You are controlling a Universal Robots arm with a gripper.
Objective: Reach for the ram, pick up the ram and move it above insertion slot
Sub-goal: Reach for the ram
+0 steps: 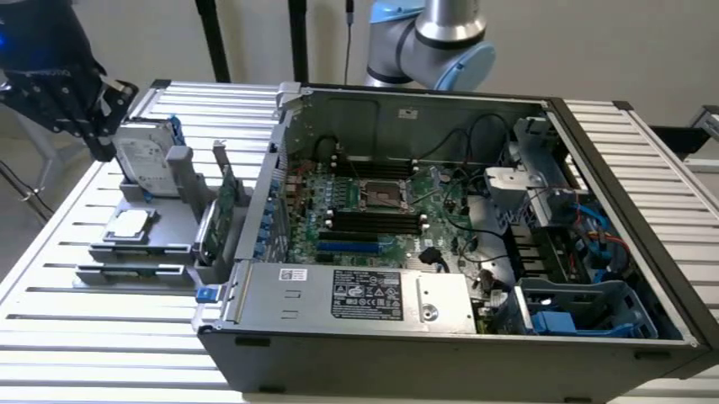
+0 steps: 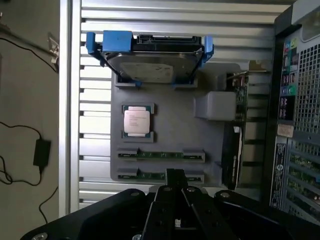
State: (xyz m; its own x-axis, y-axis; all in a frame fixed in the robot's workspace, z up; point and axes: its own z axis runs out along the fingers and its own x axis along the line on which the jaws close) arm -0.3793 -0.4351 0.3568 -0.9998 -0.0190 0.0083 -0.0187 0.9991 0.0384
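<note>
Gripper hangs near the ram, lying parallel to the table's slats.

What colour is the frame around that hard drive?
The frame is blue, clearest in the wrist view.

Both ram sticks lie low in the holder, open from above. The upright drive walls one end; the tall card stands along the side toward the case, a narrow gap between. In the open case the slots are clear overhead, a metal box rising just beside them
</note>
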